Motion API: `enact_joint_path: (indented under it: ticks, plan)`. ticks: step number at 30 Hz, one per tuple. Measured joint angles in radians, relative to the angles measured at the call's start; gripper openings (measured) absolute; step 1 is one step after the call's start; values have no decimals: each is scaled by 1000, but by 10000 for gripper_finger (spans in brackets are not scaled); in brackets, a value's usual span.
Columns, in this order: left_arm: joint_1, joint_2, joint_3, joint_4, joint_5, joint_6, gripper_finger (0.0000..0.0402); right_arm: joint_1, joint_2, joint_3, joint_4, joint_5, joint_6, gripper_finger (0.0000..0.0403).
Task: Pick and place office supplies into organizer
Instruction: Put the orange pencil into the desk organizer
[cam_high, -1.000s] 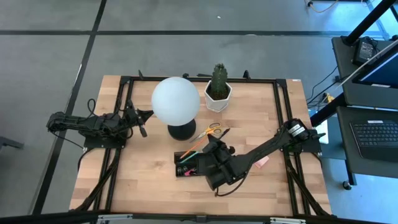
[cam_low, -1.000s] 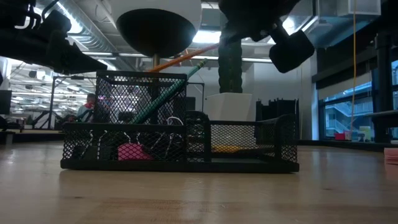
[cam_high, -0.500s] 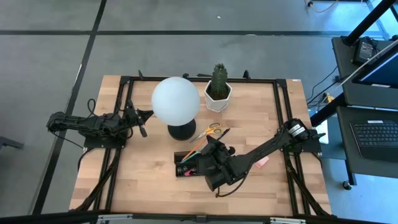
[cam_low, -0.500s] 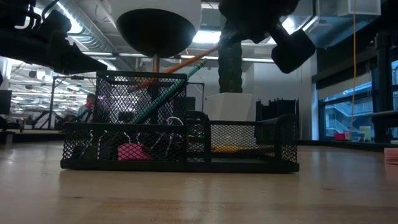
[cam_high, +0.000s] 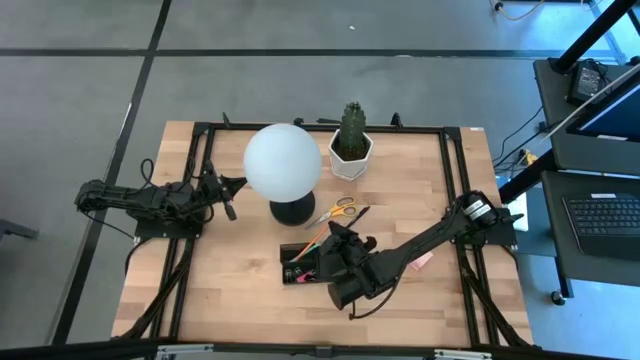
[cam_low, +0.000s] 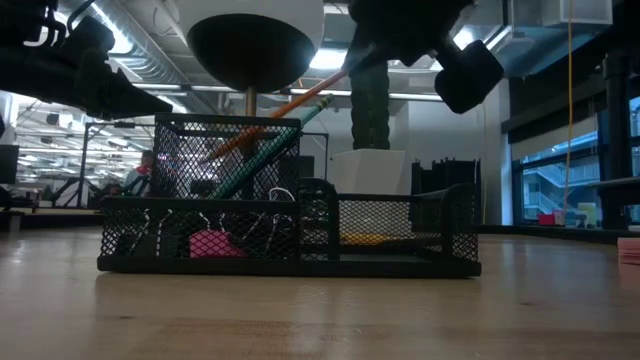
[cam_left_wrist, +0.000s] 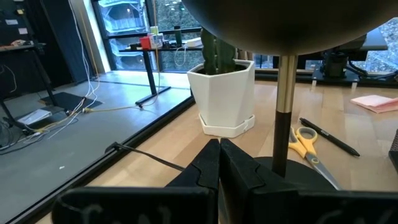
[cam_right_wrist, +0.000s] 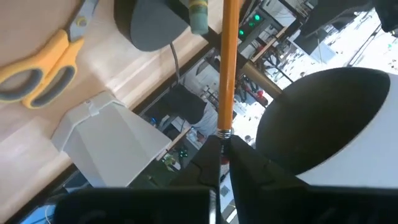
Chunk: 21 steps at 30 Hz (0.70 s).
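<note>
Viewing high: I see right gripper (cam_high: 335, 250) over organizer (cam_high: 300, 265); left gripper (cam_high: 228, 200) parked beside lamp (cam_high: 283, 165).
Low: orange pencil (cam_low: 270, 115) slants into tall mesh compartment.
Left wrist: fingers (cam_left_wrist: 219, 163) pressed together, empty; scissors (cam_left_wrist: 305, 144) on table.
Right wrist: fingers (cam_right_wrist: 214, 163) pinching orange pencil's end.

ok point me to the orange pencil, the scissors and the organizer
orange pencil (cam_right_wrist: 230, 68), right wrist view, middle of its shaft
scissors (cam_left_wrist: 303, 144), left wrist view, yellow handle
organizer (cam_low: 400, 232), low view, front mesh wall
</note>
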Motion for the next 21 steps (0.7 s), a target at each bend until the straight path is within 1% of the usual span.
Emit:
enact_joint_path:
  ticks: [5, 15, 21]
  plan:
    - [0, 0, 0, 0, 0, 0, 4, 0, 6, -2, 5, -8, -1, 19]
    - [0, 0, 0, 0, 0, 10, 4, 0, 79, -2, 5, -1, 6, 19]
    - [0, 0, 0, 0, 0, 18, 4, 0, 79, -2, 5, -5, 5, 34]
